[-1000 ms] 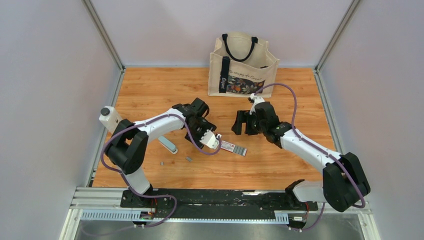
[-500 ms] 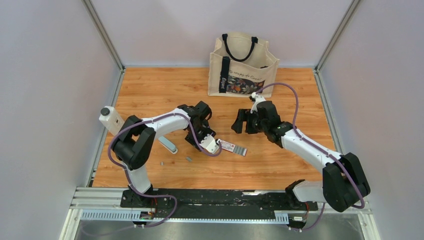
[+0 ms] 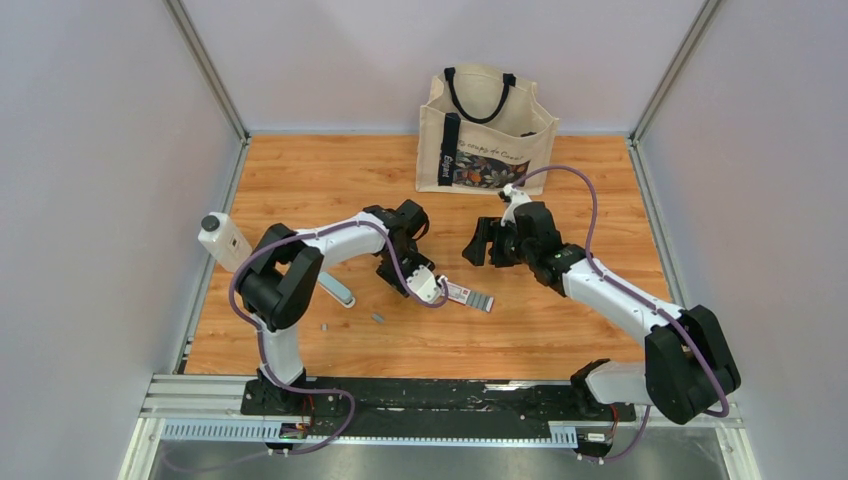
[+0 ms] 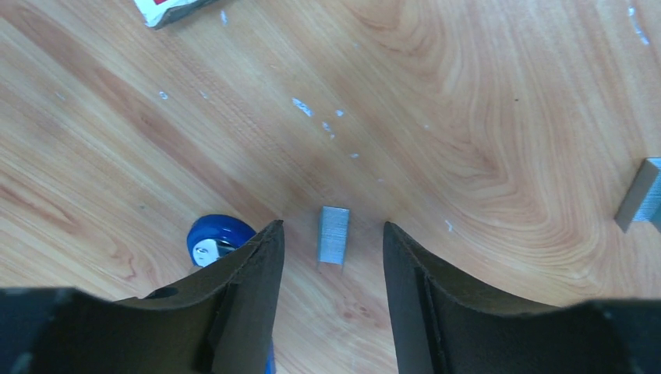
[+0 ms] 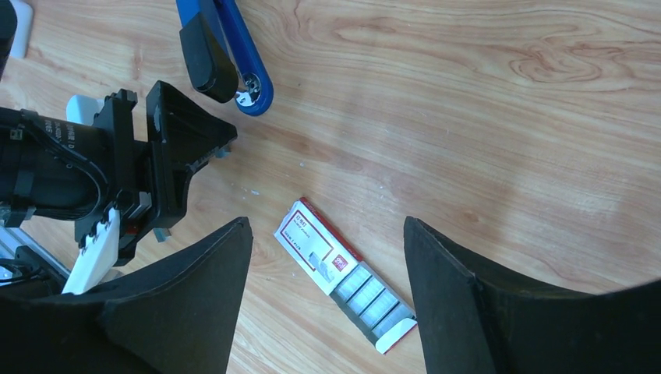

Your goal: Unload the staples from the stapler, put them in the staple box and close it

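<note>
Left gripper [image 4: 331,226] is spread, its two dark wedge-shaped fingers [image 4: 245,300] sitting either side of a short silvery-grey strip of staples [image 4: 334,234] that lies flat on the table (can't tell from the wrist cam how high the tips are above it). Tucked just behind the finger on the left of that view is the rounded end of the slim bright-blue stapler [image 4: 219,238], glossy plastic with a bit of silver metal showing. A second grey strip [image 4: 641,195] sits at the right edge of the view, with bare wood between the two.

Right gripper [image 5: 327,224] is wide open too. It hangs over the flat white-and-red cardboard box [image 5: 343,274], whose tray is slid out, showing rows of staples.

The table [image 3: 560,330] is orange wood-grain with small white scuffs. Pale smooth walls [image 3: 90,200] fence in three sides. A beige canvas tote bag [image 3: 487,130] stands against the back one. A white black-capped bottle [image 3: 222,238] hugs the left edge, and a pale grey-white oblong tool [image 3: 337,290] lies beside the left arm.
</note>
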Controlling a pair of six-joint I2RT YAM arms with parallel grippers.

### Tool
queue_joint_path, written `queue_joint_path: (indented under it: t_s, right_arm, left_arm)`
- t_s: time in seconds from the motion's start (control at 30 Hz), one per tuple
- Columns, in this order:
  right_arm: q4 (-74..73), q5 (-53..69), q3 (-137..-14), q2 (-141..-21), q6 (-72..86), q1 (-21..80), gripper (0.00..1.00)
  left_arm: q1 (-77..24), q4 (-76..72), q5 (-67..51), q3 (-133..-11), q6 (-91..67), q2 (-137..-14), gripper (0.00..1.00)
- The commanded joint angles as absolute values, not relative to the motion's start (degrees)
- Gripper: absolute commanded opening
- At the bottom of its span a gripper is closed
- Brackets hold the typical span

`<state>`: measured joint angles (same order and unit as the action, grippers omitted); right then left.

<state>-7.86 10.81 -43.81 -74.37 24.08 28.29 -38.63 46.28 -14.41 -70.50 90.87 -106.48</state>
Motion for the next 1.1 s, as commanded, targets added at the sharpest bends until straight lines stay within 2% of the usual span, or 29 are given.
queue_joint_path:
  t_s: [0.0, 0.2, 0.33, 0.57, 0.6, 0.7, 1.07]
  right_arm:
    - [-5.01, 11.86, -42.89, -73.92, 24.61, 27.69, 0.73]
    - [-4.57, 12.39, -42.36, -73.92, 24.61, 26.99, 0.71]
    - [-3.70, 12.83, -41.92, -74.71, 24.70, 26.81, 0.70]
    - [-2.29, 12.31, -41.40, -78.66, 25.49, 26.81, 0.68]
    - [-2.20, 11.78, -41.31, -80.14, 25.49, 26.98, 0.67]
    - [-1.50, 11.43, -40.61, -82.61, 26.19, 27.25, 0.66]
    - [1.14, 8.44, -37.97, -85.78, 29.26, 33.39, 0.65]
  left_arm:
    - [-39.02, 47.11, -15.56, -73.47, 93.25, -108.01, 0.57]
    - [-39.02, 49.74, -14.68, -74.00, 93.51, -109.07, 0.45]
    - [-39.29, 51.59, -13.98, -74.53, 93.43, -109.69, 0.31]
    - [-39.81, 51.50, -14.32, -73.83, 91.85, -108.46, 0.24]
    - [-39.90, 51.24, -14.33, -73.65, 90.98, -107.76, 0.16]
    - [-40.25, 50.63, -15.03, -73.30, 87.12, -106.09, 0.09]
    - [-40.25, 53.26, -24.60, -70.40, 73.49, -91.25, 0.09]
